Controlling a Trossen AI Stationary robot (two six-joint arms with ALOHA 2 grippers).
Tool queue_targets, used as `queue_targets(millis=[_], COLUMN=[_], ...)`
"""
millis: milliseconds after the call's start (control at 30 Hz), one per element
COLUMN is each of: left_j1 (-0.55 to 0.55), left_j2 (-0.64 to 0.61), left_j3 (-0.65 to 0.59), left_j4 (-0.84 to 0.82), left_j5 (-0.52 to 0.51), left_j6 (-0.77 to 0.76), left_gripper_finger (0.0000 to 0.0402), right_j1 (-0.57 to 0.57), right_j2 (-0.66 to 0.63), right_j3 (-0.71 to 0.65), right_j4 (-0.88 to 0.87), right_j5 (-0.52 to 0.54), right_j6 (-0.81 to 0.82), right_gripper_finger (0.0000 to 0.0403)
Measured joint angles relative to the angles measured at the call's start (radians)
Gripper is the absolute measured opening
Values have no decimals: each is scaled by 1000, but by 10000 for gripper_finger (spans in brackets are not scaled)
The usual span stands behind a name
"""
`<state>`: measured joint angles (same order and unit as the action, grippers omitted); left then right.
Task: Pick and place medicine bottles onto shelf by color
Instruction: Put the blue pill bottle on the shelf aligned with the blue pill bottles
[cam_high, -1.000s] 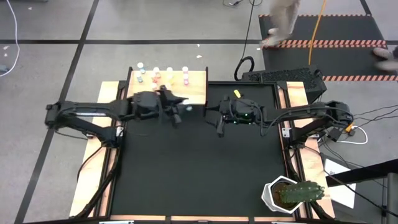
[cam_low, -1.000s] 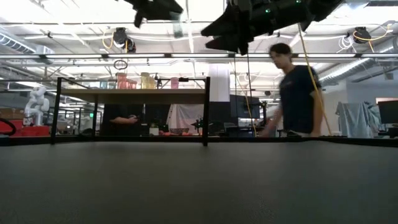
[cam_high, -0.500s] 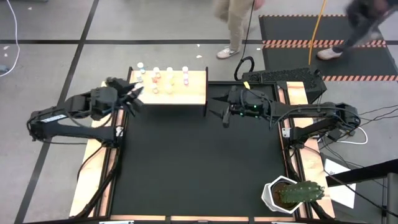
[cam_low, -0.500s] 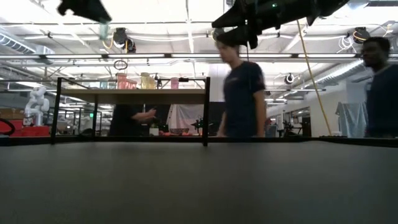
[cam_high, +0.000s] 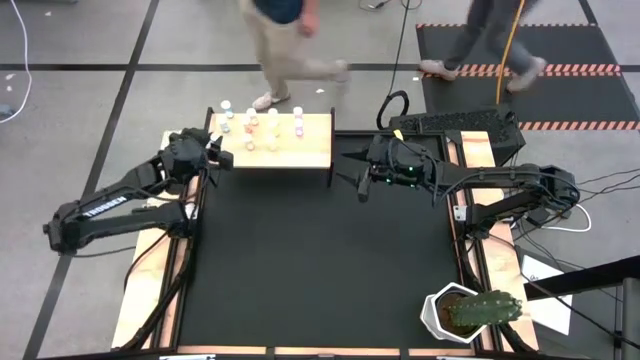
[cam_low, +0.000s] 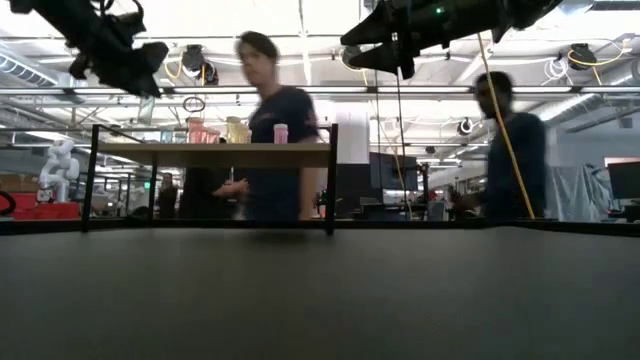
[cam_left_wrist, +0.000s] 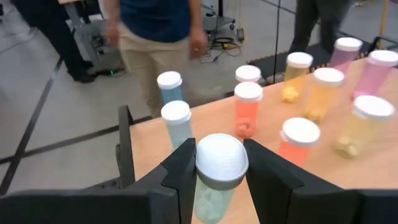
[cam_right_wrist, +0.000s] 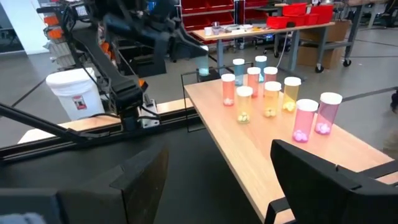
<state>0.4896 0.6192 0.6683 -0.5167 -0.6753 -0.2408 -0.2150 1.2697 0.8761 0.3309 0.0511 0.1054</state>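
Left gripper (cam_left_wrist: 219, 180): closed around a pale blue medicine bottle (cam_left_wrist: 216, 177) just under its ribbed white cap, hanging at the shelf's left end, right by the other blue ones.

Right gripper (cam_high: 352, 170): jaws wide apart, nothing in them, hovering over the mat just right of the shelf.

Shelf (cam_high: 312, 143): flat pale-wood board with visible grain on thin dark legs, sitting at the far edge of the table, left of centre.

Bottles on shelf (cam_right_wrist: 264, 93): little see-through plastic cylinders with white round caps, small lumps inside. They go blue on the left, then orange-red, yellow, and pink at the right end.

Blue pair (cam_left_wrist: 176, 121): standing upright at the shelf's left end, one behind the other.

Table mat (cam_high: 320, 260): matte black, finely textured up close in the low view.

Cactus pot (cam_high: 445, 312): white angular pot with a spiky green cactus, near right corner of the table.

Writing: white lettering along the left arm (cam_high: 105, 205), looks like "TROSSEN" but I can't read it for sure.

Background: people (cam_low: 270, 140) walking past behind the table, blurry.
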Motion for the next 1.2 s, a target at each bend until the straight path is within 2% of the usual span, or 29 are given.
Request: queue_targets(millis=[367, 600, 700, 800, 1000, 1200], left_j1=[228, 280, 290, 299, 314, 314], left_j2=[30, 31, 36, 35, 35, 35], left_j3=[-111, -119, -119, -119, -119, -119], left_j4=[157, 159, 156, 157, 177, 205], left_j5=[229, 234, 269, 301, 301, 333], left_j6=[47, 22, -5, -4, 14, 24], left_gripper_finger=[127, 128, 129, 129, 132, 189], right_j1=[0, 0, 0, -1, -2, -2], right_j2=[0, 0, 0, 0, 0, 0], right_j3=[0, 0, 0, 0, 0, 0], right_j4=[-1, -3, -3, -3, -2, -8], right_j5=[0, 0, 0, 0, 0, 0], right_j6=[18, 18, 17, 10, 7, 7], right_gripper_finger=[277, 277, 277, 277, 277, 277])
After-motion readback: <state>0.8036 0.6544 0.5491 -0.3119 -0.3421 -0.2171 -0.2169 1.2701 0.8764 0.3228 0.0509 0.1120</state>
